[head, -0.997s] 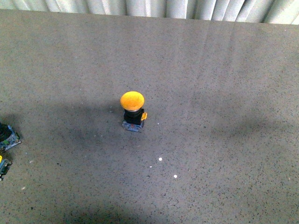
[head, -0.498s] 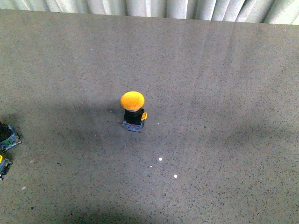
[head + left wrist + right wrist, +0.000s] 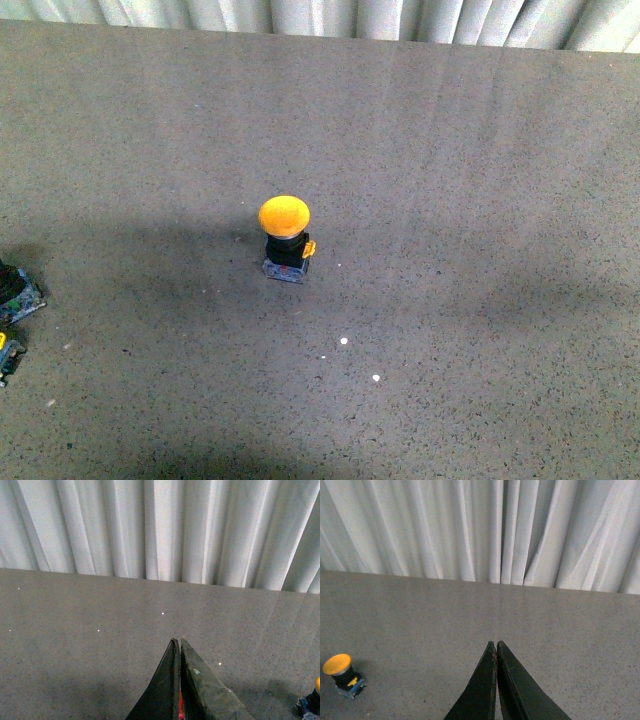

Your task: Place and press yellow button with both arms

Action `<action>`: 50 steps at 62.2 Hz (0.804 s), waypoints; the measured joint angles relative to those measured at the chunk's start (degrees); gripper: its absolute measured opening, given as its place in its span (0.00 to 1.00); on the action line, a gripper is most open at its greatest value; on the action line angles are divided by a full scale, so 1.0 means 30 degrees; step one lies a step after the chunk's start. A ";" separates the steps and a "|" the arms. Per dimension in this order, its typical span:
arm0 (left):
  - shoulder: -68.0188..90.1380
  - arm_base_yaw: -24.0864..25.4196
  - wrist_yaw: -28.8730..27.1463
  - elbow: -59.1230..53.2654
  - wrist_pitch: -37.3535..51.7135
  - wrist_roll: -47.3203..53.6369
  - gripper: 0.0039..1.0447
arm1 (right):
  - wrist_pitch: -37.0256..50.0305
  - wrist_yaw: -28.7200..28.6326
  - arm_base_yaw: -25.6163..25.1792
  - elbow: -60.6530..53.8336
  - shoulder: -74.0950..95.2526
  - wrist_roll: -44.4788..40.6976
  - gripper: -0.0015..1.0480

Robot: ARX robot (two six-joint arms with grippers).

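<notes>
Both grippers, left [image 3: 179, 642] and right [image 3: 496, 644], pinched tight and empty, yellow button [image 3: 341, 674] upright off to the side — an off-centre press could topple it.

The front camera looked down from above at a steep slant onto the grey tabletop [image 3: 480, 200], facing away from the robot toward the white curtain [image 3: 330, 15], which showed only as a strip along the far edge. Neither arm was in its view. Each wrist camera sat low, close behind its own closed fingers, and looked nearly level across the tabletop at the curtain. The left fingers [image 3: 175, 680] and right fingers [image 3: 492, 680] filled the near edge. All three views shared the yellow button [image 3: 285, 238]: cut off at the left wrist picture's edge [image 3: 314, 700], whole but small in the right wrist's [image 3: 342, 675].
</notes>
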 joint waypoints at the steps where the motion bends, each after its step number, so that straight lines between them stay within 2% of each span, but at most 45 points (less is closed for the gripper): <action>1: 0.0000 0.0000 0.0000 -0.0007 0.0000 0.0000 0.01 | -0.0095 -0.0007 0.0000 0.0000 -0.0080 0.0000 0.01; 7: 0.0000 0.0000 0.0000 0.0000 0.0000 0.0000 0.01 | -0.0641 -0.0007 0.0007 0.0000 -0.0619 0.0000 0.01; 12: 0.0000 0.0000 0.0000 0.0000 0.0000 0.0007 0.01 | -0.3453 0.0022 0.0000 0.0000 -0.2863 -0.0007 0.01; 24: 0.0000 0.0000 0.0000 -0.0007 0.0000 0.0000 0.01 | -0.3738 0.0029 0.0000 0.0000 -0.3636 -0.0007 0.01; 29: 0.0000 0.0000 0.0000 0.0000 0.0000 0.0000 0.01 | -0.3738 0.0029 0.0000 0.0000 -0.3650 -0.0036 0.15; 38: 0.0000 0.0000 0.0000 0.0000 0.0000 0.0000 0.25 | -0.3738 0.0029 0.0000 0.0000 -0.3657 -0.0036 0.40; 44: 0.0000 0.0000 0.0000 0.0000 0.0000 -0.0007 0.51 | -0.3738 0.0029 0.0000 0.0000 -0.3657 -0.0036 0.64; 50: 0.0000 0.0000 0.0000 0.0000 0.0000 -0.0007 0.68 | -0.3738 0.0029 0.0000 0.0000 -0.3657 -0.0036 0.81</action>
